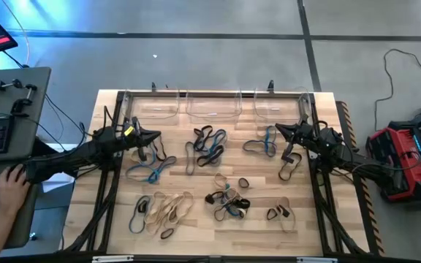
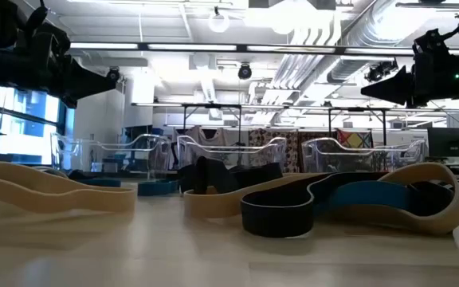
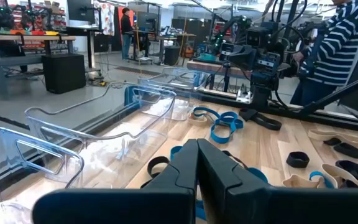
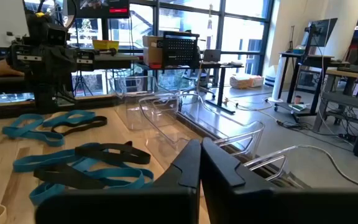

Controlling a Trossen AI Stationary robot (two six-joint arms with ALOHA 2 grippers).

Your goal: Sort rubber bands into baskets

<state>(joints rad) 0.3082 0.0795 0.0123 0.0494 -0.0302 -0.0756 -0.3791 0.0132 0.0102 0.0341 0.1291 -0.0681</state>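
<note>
I see three clear baskets [image 1: 213, 104] standing in a row along the upper middle of the high view, upright, nothing visible inside them. Below them, rubber bands [image 1: 209, 145] lie scattered in loose heaps across the frame's centre and lower half: black and blue tangles in the middle, tan loops [image 1: 168, 208] at lower left, a few black ones [image 1: 277, 213] at lower right

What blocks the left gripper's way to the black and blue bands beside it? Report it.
Nothing visible. The left gripper, shut and empty, hangs over bare wood right beside the black and blue rubber bands. The three baskets stand empty along the far edge.
</note>
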